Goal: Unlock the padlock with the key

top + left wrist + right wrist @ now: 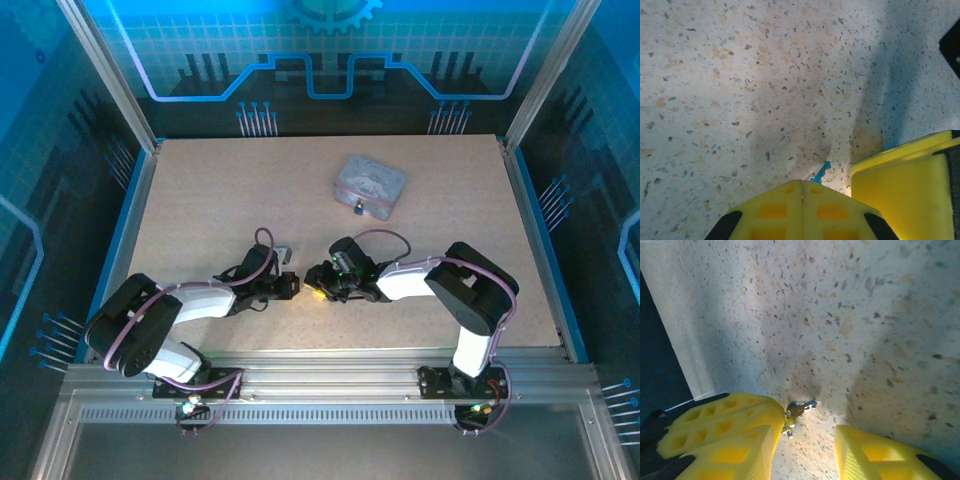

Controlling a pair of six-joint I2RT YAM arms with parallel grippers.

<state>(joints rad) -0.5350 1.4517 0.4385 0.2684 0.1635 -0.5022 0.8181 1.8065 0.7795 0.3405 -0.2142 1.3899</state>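
Observation:
My left gripper (802, 182) is shut on the key (821, 172), and the thin toothed tip sticks out past the yellow fingertips just above the table. In the right wrist view the key (800, 409) pokes out beside my left arm's fingers (725, 415). It lies in the gap of my right gripper (805, 450), which is open and not touching it. From above, the two grippers, left (291, 285) and right (316, 281), meet tip to tip at the near middle of the table. A tiny dark piece, seemingly the padlock (358, 208), hangs at the front of the pale tin.
The pale rectangular tin (371, 183) lies at the back centre-right of the speckled table (200, 200), well beyond both grippers. My right arm's yellow finger (905, 192) crowds the left gripper's right side. Metal frame posts and blue walls ring the table.

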